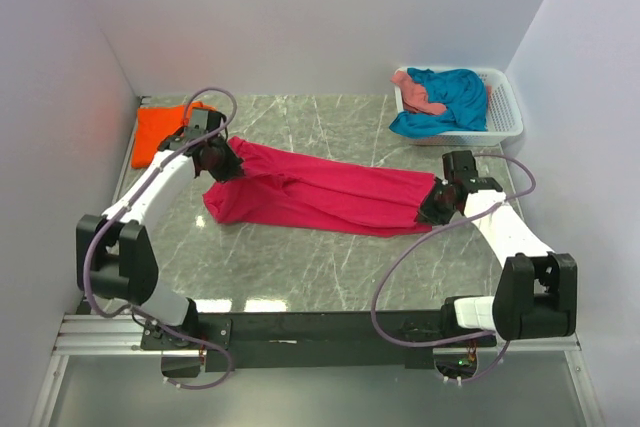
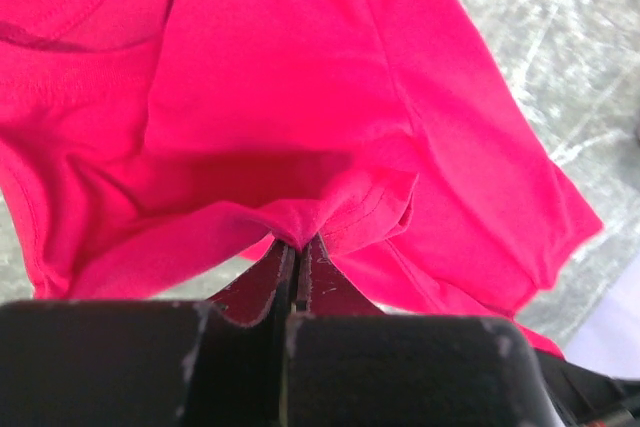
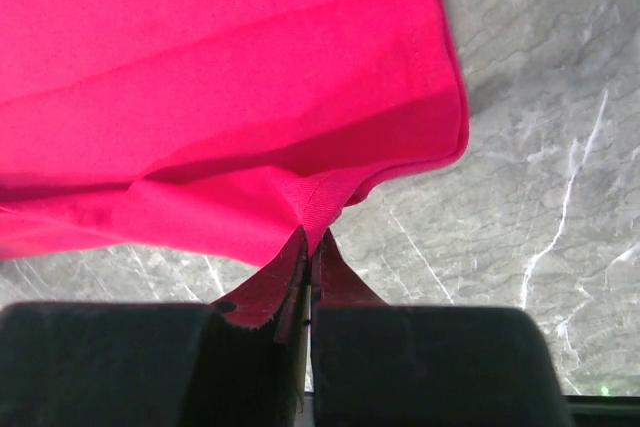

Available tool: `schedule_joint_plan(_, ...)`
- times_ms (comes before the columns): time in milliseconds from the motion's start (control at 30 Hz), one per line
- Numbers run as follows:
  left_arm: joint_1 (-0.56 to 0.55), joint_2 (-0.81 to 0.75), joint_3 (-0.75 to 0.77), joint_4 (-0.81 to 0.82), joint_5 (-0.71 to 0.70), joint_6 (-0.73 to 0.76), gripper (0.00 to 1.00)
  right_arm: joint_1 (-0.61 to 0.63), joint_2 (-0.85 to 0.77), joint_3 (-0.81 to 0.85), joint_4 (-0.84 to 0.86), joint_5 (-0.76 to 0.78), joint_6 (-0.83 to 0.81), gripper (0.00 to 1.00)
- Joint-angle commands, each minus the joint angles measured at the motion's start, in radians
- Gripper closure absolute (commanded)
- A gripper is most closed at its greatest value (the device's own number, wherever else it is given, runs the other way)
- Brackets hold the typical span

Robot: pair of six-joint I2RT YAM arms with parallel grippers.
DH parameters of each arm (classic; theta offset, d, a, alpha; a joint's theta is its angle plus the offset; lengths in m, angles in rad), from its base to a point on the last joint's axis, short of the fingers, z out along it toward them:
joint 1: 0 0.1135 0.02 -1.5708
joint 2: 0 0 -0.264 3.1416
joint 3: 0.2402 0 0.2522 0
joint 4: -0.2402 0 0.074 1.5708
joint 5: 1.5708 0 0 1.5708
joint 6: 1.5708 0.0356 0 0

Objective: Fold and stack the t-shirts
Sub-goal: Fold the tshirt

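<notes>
The orange t-shirt (image 1: 155, 132) lay beyond the left end of the magenta t-shirt (image 1: 320, 195). The left gripper (image 1: 222, 162) was clamped shut on that end, and the right gripper (image 1: 437, 205) on the opposite end. Beyond the right end, the white basket (image 1: 505, 107) contained a crumpled teal t-shirt (image 1: 455, 97) and a salmon t-shirt (image 1: 418, 95).

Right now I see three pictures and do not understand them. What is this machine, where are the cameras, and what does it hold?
These are two robot arms at a marble table. One picture looks from above; the other two come from a camera on each wrist. The left claw and the right claw are each shut on one end of the magenta t-shirt stretched between them. An orange t-shirt lies far left. A basket holds a teal t-shirt and a salmon t-shirt.
</notes>
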Motion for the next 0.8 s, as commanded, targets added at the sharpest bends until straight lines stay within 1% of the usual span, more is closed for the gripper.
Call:
schedule_joint_plan(0,0.009,0.036,0.071,0.058,-0.045,0.034,0.99,-0.026,0.017,0.059,0.002,0.021,-0.016,1.00)
schedule_joint_plan(233,0.034,0.135,0.141,0.071,-0.056,0.055,0.99,-0.038,0.066,0.074,0.048,-0.011,-0.013,1.00)
schedule_joint_plan(267,0.037,0.165,0.151,0.069,-0.084,0.060,0.99,-0.038,0.072,0.076,0.063,-0.017,-0.012,1.00)
schedule_joint_plan(400,0.045,0.251,0.207,0.120,-0.050,0.114,0.99,-0.038,0.101,0.066,0.110,-0.014,0.004,0.97)
schedule_joint_plan(500,0.046,0.358,0.281,0.152,0.003,0.176,0.99,-0.064,0.129,0.068,0.138,-0.004,0.010,0.92)
schedule_joint_plan(533,0.046,0.388,0.307,0.157,0.045,0.213,0.99,-0.067,0.133,0.068,0.147,0.009,0.013,0.91)
schedule_joint_plan(567,0.046,0.442,0.329,0.163,0.063,0.230,0.99,-0.069,0.138,0.066,0.164,0.022,0.020,0.84)
schedule_joint_plan(633,0.046,0.492,0.405,0.164,0.088,0.279,0.82,-0.069,0.153,0.071,0.169,0.033,0.022,0.74)
schedule_joint_plan(667,0.045,0.532,0.430,0.161,0.056,0.290,0.72,-0.069,0.156,0.074,0.169,0.064,0.025,0.62)
schedule_joint_plan(700,0.046,0.547,0.477,0.142,0.045,0.299,0.55,-0.071,0.158,0.076,0.169,0.079,0.027,0.57)
schedule_joint_plan(733,0.046,0.563,0.500,0.134,0.028,0.317,0.48,-0.071,0.156,0.080,0.169,0.097,0.023,0.54)
schedule_joint_plan(767,0.046,0.579,0.519,0.134,-0.017,0.324,0.42,-0.071,0.155,0.085,0.163,0.131,0.022,0.50)
